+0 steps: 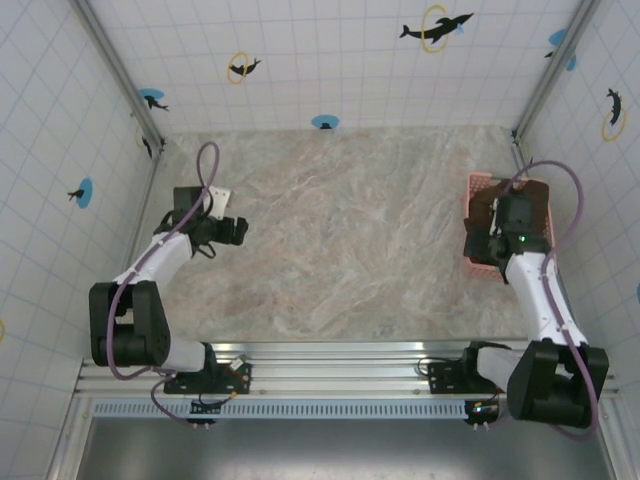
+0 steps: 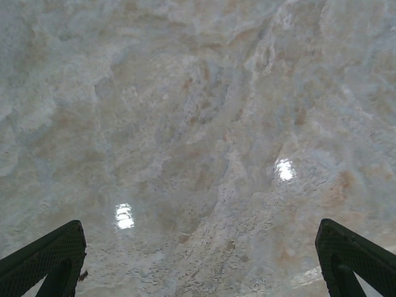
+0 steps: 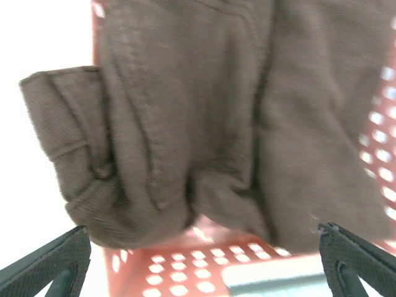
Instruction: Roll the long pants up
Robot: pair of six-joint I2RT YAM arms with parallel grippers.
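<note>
Item 1: pants [image 3: 204, 124], dark brown, bunched in the pink basket [image 1: 476, 186] at the table's [image 1: 350, 220] 3 o'clock edge, with 1 fold hanging past the basket's wall toward 9 o'clock in the right wrist view. Item 2: right gripper [image 3: 203, 230], jaws spread wide and holding nothing, poised over pants and basket. Item 3: left gripper [image 2: 199, 224], jaws likewise wide and holding nothing, above bare table at 9 o'clock.
</note>
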